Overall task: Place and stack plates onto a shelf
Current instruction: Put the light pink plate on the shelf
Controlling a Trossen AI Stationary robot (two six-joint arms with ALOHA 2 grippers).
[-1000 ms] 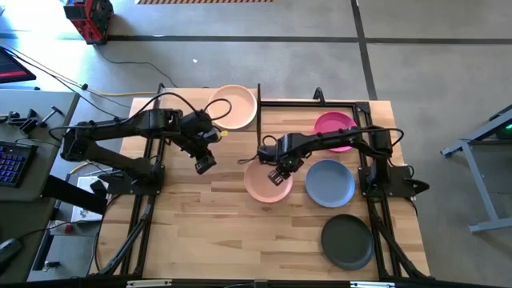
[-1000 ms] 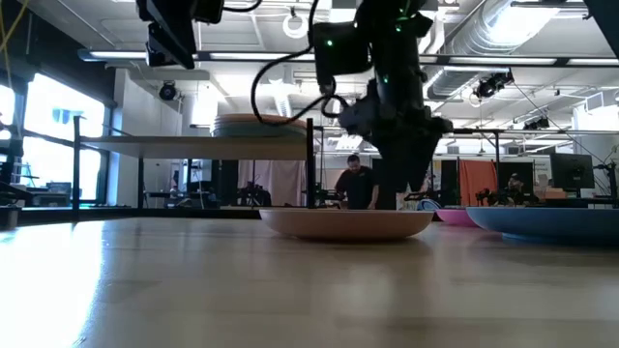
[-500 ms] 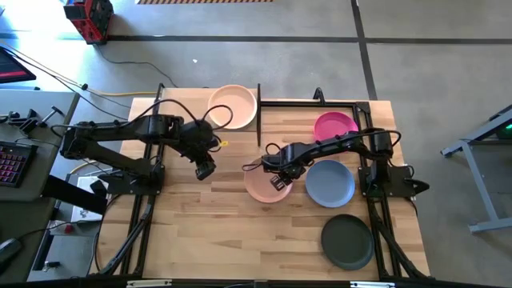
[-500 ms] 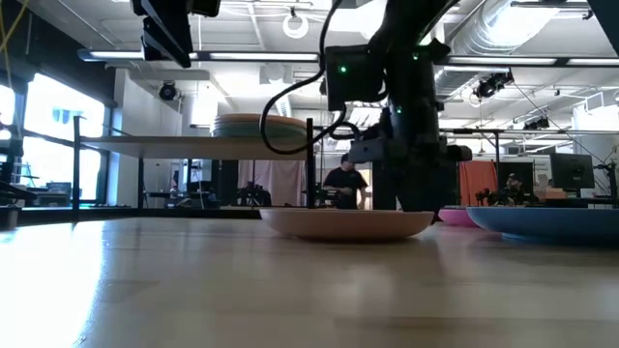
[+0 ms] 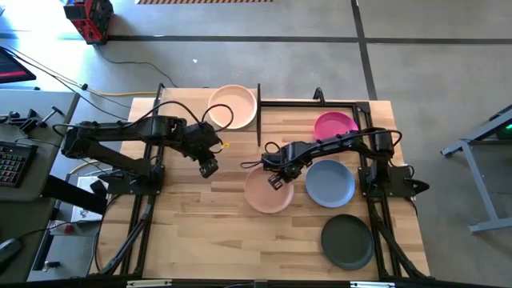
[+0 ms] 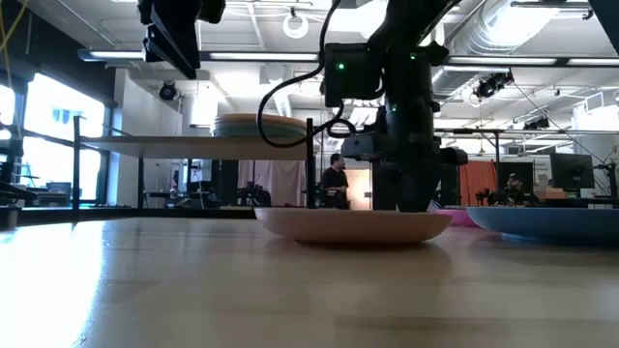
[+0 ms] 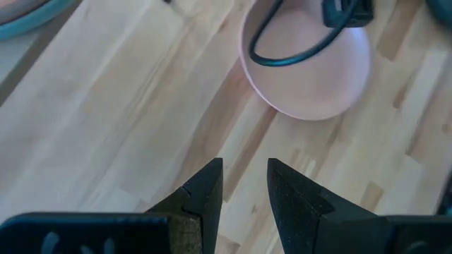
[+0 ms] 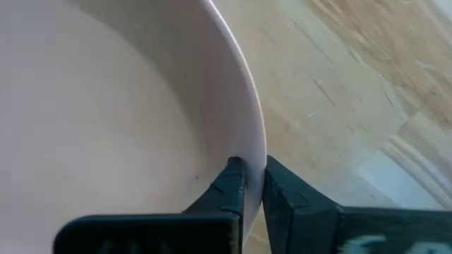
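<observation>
At frame centre, right tool (image 5: 274, 178) pinching only the rim of the pink plate (image 5: 268, 192), liable to slip or tip on lifting; left tool (image 5: 209, 167) narrowly parted, empty.

Matte pink plate (image 5: 268, 194), wood tabletop (image 5: 200, 216)

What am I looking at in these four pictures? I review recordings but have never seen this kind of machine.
Two dark robot arms work at a wooden table, each ending in a two-finger tool. One camera looks straight down, one sits at table height, and one rides on each wrist. The right tool has pinched the rim of a pink plate; its wrist view shows a finger on each side of that rim. The left tool hangs open above bare wood, holding nothing. Also on the table: a blue plate, a magenta plate and a dark plate. A peach plate tops the stack on the shelf.
</observation>
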